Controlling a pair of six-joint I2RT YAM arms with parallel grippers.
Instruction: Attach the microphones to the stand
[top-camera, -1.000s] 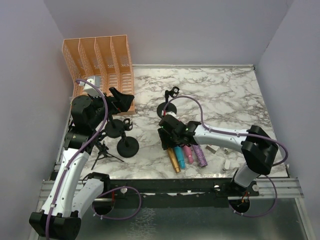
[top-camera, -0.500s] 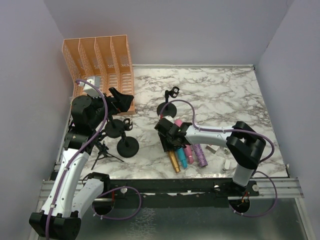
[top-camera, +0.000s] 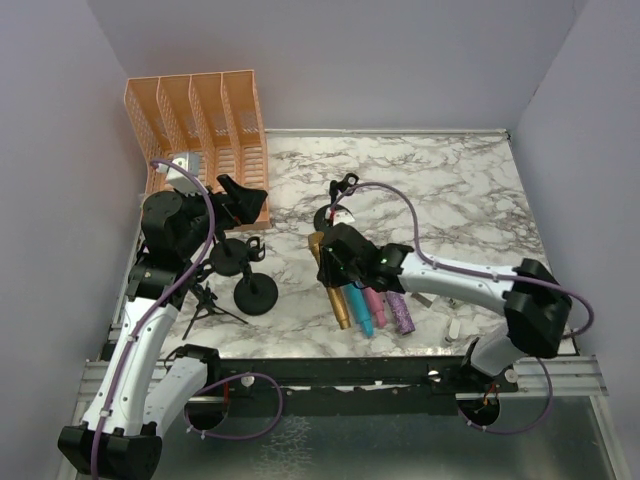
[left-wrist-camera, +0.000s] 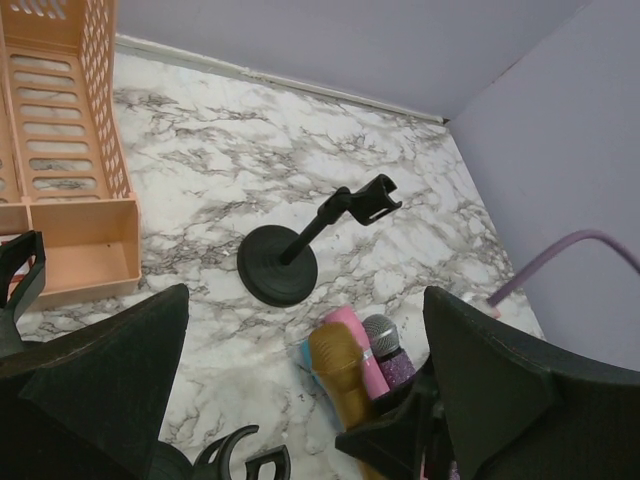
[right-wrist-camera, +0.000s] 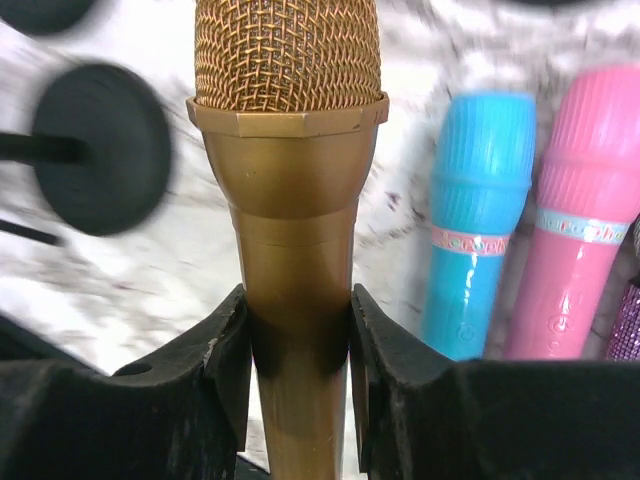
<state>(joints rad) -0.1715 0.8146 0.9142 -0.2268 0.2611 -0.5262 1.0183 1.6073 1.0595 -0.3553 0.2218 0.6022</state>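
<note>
Grey-veined white marble covers the worktop (top-camera: 440, 190), boxed in by plain lilac walls. On the right gripper (right-wrist-camera: 298, 340), the black fingers (right-wrist-camera: 228, 350) are clenched from both sides on the handle of the metallic gold microphone (right-wrist-camera: 290, 180), just below the flared collar under its gold mesh head, which points away from the wrist camera. Just to its right lie the cyan blue microphone (right-wrist-camera: 478, 260) and the pink microphone (right-wrist-camera: 580, 250), side by side, with a sliver of the glittery purple microphone (right-wrist-camera: 628, 320) at the frame edge. From above, the four form a close row near the front edge of the worktop, the gold one leftmost and reaching farther back than the others; whether its tail is off the marble cannot be told. Just beyond the gold head stands a black round-based clip stand (top-camera: 340, 205) with a tilted stem. To the left are a larger black disc stand (top-camera: 255, 292), a smaller black disc stand (top-camera: 232, 255) and a small black tripod (top-camera: 210, 305). Two small white boxes (top-camera: 425, 297) lie right of the purple one. The left gripper (top-camera: 238, 198) hovers beside the orange mesh file organiser (top-camera: 200, 130), its fingers (left-wrist-camera: 110, 370) spread wide and grasping nothing.
</note>
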